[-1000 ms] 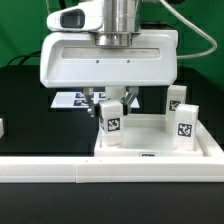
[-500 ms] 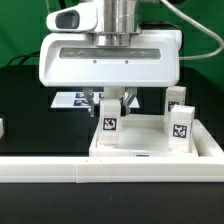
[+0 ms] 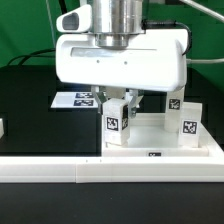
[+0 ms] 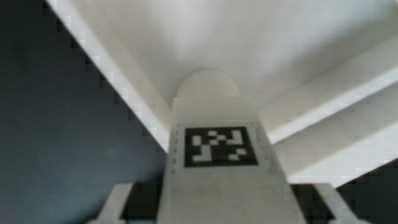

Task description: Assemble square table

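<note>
- One gripper (image 3: 116, 100) hangs low under the arm's broad white wrist housing (image 3: 120, 60) in the exterior view, its two fingers pinching a white block leg (image 3: 115, 122) near its top.
- That held leg stands upright, its black-and-white tag facing the camera, over the near corner of the square tabletop (image 3: 160, 152) toward the exterior view's left; whether its foot touches the slab cannot be told.
- Seen from the wrist camera, the same leg (image 4: 221, 130) fills the middle of the picture, tag outward, with the gripper's pads flanking its sides at the frame's edge and the slab's raised white rim (image 4: 125, 60) running past it.
- Two more tagged legs stand upright toward the exterior view's right: one (image 3: 187, 125) near the slab's right edge, another (image 3: 175, 104) just behind it.
- Behind the gripper, the marker board (image 3: 76, 99) lies flat on the black table (image 3: 30, 110).
- Along the front, the long white border wall (image 3: 60, 172) crosses the frame, just before the tabletop.
</note>
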